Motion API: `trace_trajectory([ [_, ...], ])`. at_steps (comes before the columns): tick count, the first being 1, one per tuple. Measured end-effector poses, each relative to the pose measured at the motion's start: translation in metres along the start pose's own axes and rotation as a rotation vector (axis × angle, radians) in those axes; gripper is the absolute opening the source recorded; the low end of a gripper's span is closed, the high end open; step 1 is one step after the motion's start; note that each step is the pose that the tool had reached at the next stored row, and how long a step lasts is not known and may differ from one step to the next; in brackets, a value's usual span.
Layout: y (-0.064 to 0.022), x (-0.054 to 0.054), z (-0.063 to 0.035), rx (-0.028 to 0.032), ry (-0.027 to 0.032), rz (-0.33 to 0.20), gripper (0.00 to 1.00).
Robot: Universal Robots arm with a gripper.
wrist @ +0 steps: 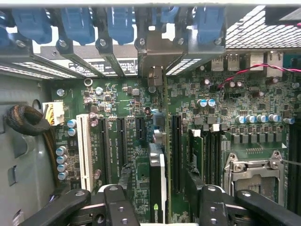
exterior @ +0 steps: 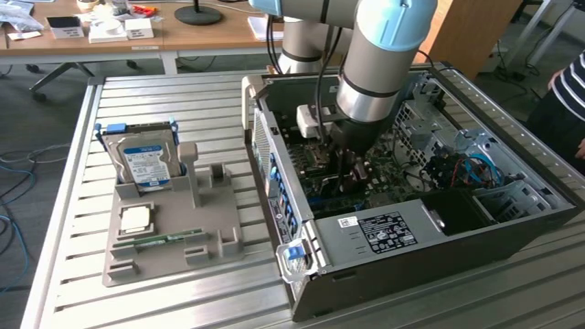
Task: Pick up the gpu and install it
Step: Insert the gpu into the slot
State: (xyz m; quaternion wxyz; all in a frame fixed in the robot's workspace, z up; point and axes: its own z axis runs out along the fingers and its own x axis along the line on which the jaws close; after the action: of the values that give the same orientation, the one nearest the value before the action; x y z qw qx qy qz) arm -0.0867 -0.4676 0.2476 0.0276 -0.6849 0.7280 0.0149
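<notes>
On table (exterior: pixel 55 301): open PC case (exterior: pixel 512 226) lying at 3 o'clock in the exterior view, grey parts tray (exterior: pixel 164 257) at 9 o'clock. Standing person (exterior: pixel 562 96) right beside the case at 2 o'clock. Risk: a hand reaching in while the arm (exterior: pixel 384 62) is deep inside the chassis.

Arm plunged near-vertical into the case, close to the wall on the tray side. Risk: any sideways drift knocks the wrist housing on that wall, or on the drive cage at 3 o'clock.

Motherboard (wrist: pixel 127 108) directly under the wrist camera. gpu (wrist: pixel 157 165) standing edge-on in a slot there, with its metal bracket (wrist: pixel 153 56) at the rear slot opening under the blue retainer clips (wrist: pixel 120 21).

Pincer (wrist: pixel 159 181) spread wide, gripping nothing; fingers (wrist: pixel 115 202) flank the card, one each side, apparently clear of it.

Main worries:
- Can't confirm full seating from here. If only partly in, the card tips or pops out.
- Little clearance at the pads. Any lift off vertical drags a pad on the card and levers it in the slot.
- Retainer over the bracket looks unlatched, hard to tell. Nothing locks the card if so.
- Fingers sit near neighbouring slots and capacitors. A lateral nudge clips them.
</notes>
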Motion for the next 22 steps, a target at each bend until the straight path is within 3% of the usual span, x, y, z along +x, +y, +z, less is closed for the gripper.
trace_trajectory([
  [22, -0.0009, -0.006, -0.0623, 0.0002, 0.0033, 0.000, 0.57],
])
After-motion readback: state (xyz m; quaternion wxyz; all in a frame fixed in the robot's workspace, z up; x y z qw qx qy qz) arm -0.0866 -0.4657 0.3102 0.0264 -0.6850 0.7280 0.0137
